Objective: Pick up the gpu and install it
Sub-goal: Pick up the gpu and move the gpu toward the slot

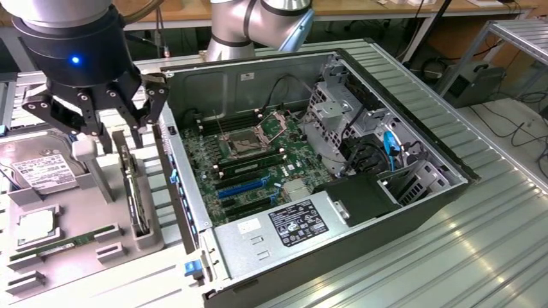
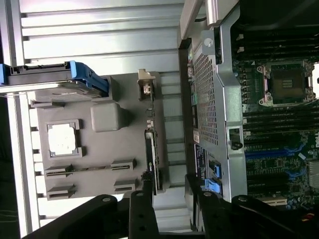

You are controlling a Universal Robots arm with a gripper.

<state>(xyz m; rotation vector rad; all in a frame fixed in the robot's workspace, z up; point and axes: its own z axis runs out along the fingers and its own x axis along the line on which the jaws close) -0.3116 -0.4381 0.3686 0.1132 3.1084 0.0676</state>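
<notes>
Stiffness and lightness are what I would expect of the gpu point(image 1: 133, 192): a thin rigid card, yet fragile, with a circuit board and contacts that should not be pinched. The safest hold is probably across its long top edge, gripping both flat faces. It stands on edge in a slot of the grey tray point(image 1: 81, 208), seen edge-on in the wrist view point(image 2: 152, 159). The end effector point(image 1: 115, 135) hangs released, its jaws partly open and holding nothing. In the exterior view the card lies at about six o'clock from it, near but not touching. A hard drive point(image 1: 38, 168) sits at ten o'clock of the card, and the open computer case point(image 1: 248, 247) at three o'clock.
</notes>
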